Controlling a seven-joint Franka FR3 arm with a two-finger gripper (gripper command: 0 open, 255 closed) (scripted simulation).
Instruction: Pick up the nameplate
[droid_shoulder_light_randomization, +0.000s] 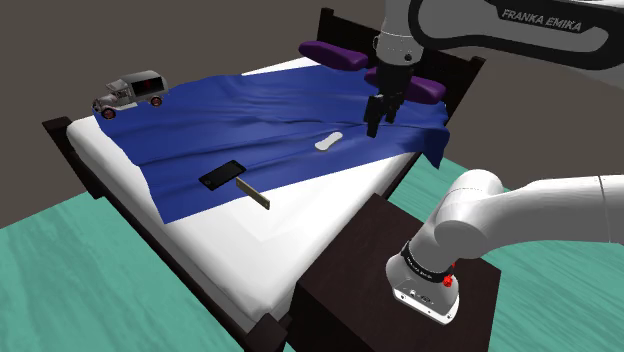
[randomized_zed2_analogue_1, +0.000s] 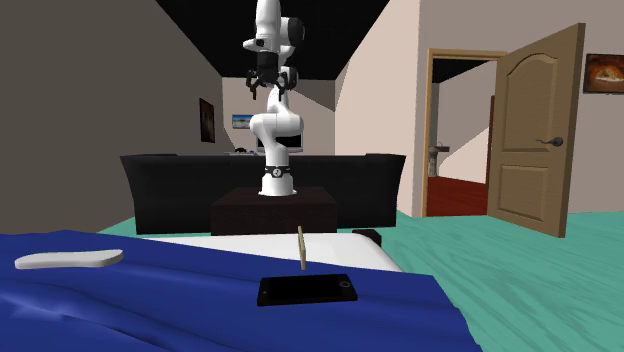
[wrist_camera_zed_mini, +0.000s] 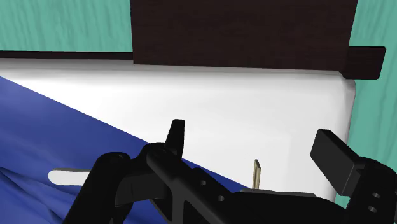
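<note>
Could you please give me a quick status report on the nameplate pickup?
Hand open, up above the bed. Nameplate standing on edge at the blue blanket's border, untouched. Black phone close beside it.

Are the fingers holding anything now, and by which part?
Nothing is held. The gripper is above the bed, its fingers apart, away from the nameplate.

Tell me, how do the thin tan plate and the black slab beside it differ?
The nameplate is tan; the slab is black. The nameplate stands on its edge; the slab lies flat. The nameplate sits at the edge of the blanket; the slab lies fully on it. Both are thin, rectangular and on the bed.
</note>
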